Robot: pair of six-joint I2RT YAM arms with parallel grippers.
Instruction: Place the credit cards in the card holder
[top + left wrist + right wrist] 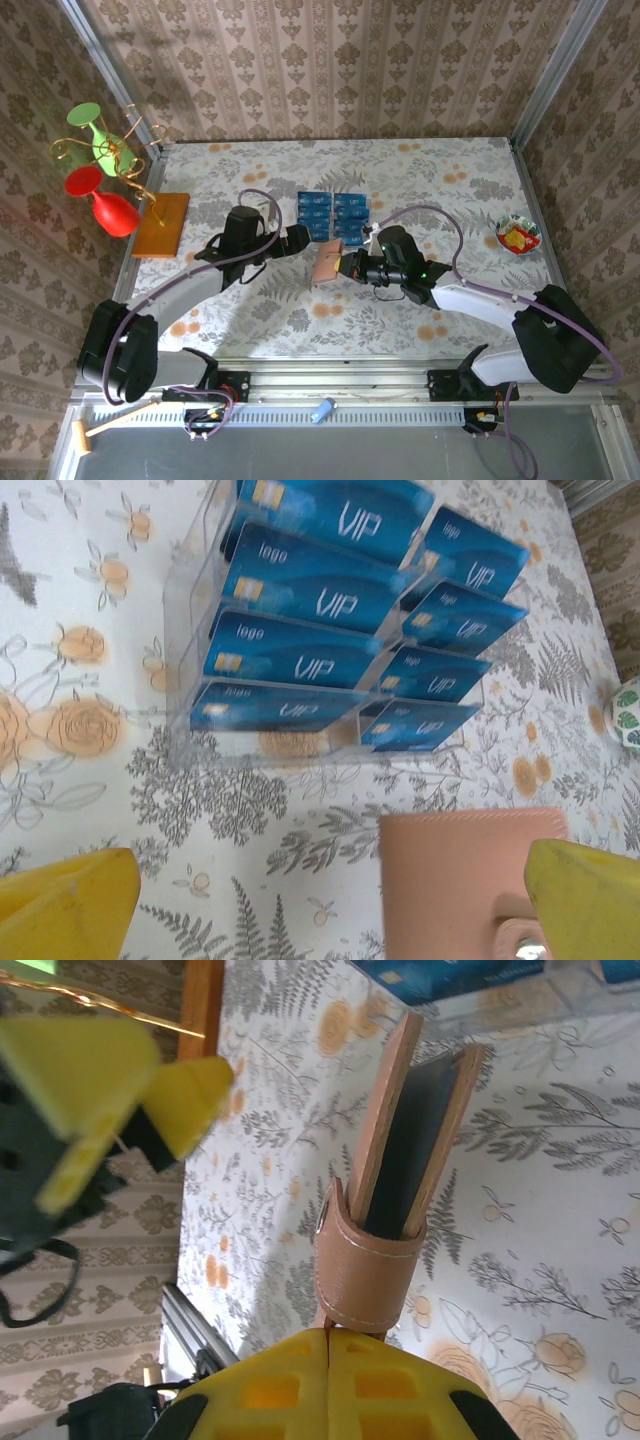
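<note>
Right hand first: its yellow fingers are pressed flat together on the strap end of the card holder. The holder stands on edge with its two tan leaves slightly parted and a dark lining between them. I cannot tell whether its lower edge touches the counter. My left hand is spread wide and carries nothing.

From overhead, the floral counter fills the cell. At its left edge lies an orange-brown board, and just beyond that is a gold wire stand bearing a green glass and a red glass.

Mid-counter, toward the far side, a clear rack holds the credit cards in two columns of four stepped tiers. The card holder sits just near of that rack, between my two hands.

Overhead the cards are plain blue patches. The left wrist view makes the print legible: "VIP" in pale letters on each card, and "logo" in small type above a gold chip. The right wrist view gives me the stitched strap loop around the holder's leaves, which looks like a flat tan patch from above.

A small patterned bowl sits far right.
</note>
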